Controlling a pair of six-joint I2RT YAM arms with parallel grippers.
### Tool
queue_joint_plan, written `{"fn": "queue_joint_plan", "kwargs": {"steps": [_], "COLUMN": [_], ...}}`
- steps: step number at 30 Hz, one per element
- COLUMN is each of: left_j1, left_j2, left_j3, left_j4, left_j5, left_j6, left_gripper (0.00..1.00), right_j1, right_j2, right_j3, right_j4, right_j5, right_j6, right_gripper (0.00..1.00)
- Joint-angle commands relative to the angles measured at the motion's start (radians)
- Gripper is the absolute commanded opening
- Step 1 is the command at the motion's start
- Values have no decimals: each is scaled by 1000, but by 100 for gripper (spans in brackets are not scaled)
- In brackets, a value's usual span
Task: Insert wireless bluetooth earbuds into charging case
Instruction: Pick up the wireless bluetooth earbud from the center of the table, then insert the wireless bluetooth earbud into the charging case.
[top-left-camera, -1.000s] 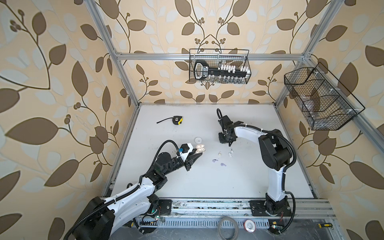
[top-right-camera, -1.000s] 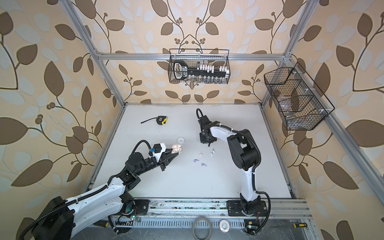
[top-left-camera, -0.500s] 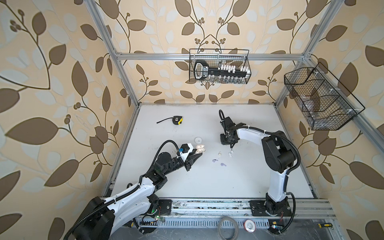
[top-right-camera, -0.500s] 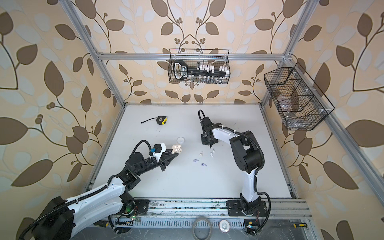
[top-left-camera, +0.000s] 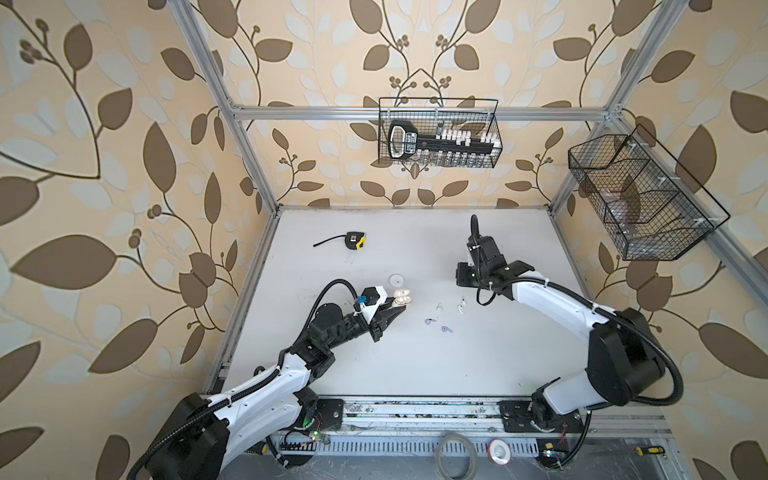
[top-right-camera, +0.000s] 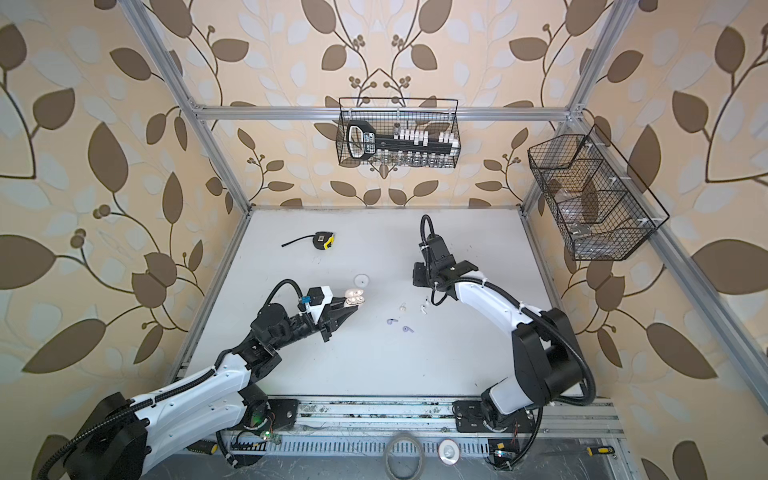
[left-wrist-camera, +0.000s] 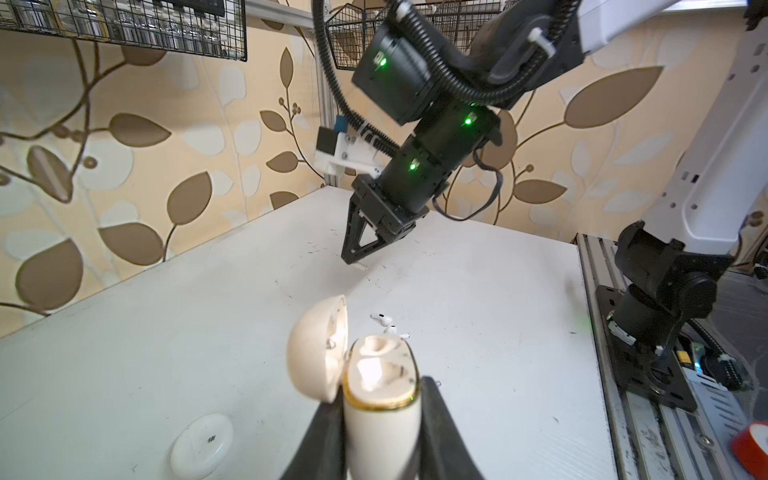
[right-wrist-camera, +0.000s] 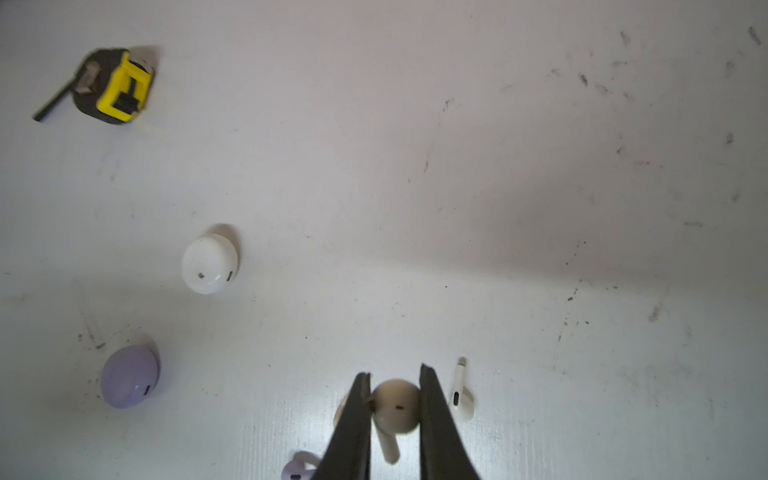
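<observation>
cream earbuds (right-wrist-camera: 395, 405): two, one between the right pincer's (right-wrist-camera: 395, 372) fingers
white earbuds (left-wrist-camera: 383, 319): two
lilac earbuds (top-left-camera: 430, 321): two
cream case (left-wrist-camera: 380, 419): one
white case (right-wrist-camera: 210, 264): one
lilac case (right-wrist-camera: 130, 376): one
tape measure (top-left-camera: 355, 241): one
wire baskets (top-left-camera: 384, 129): two
tape rolls (top-left-camera: 493, 453): two

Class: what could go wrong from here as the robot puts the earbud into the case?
The right gripper pinches the cream earbud by its round head, so it may twist or slip out. The case in the left gripper has small sockets, and its open lid stands beside them; a tilted earbud could jam or knock it.
</observation>
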Motion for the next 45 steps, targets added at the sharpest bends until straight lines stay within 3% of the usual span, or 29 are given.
{"fn": "queue_joint_plan", "kwargs": {"steps": [1, 7, 11, 19, 23, 29, 45], "left_j1": [-6, -6, -7, -6, -7, -6, -13], "left_j2": [8, 27, 27, 29, 36, 49, 29], "left_j3": [46, 57, 41, -11, -49, -98, -108], "left_j4": [45, 47, 86, 228, 340, 515, 558], "left_j5": [23, 34, 36, 54, 57, 58, 79], "left_j6": [16, 12, -11, -48, -79, -144, -183], "left_gripper": [0, 0, 0, 0, 0, 0, 0], "right_j1": [22, 113, 295, 715, 823, 887, 903], "right_j2": [-129, -385, -502, -527, -491, -400, -248], "right_j3": [-67, -132, -124, -171, -197, -200, -191], "right_j4": [66, 86, 80, 282, 421, 561, 744], "right_j5": [27, 134, 299, 623, 699, 731, 703], "right_j6": [60, 122, 159, 228, 230, 213, 200], "right_gripper": [15, 16, 19, 17, 16, 16, 16]}}
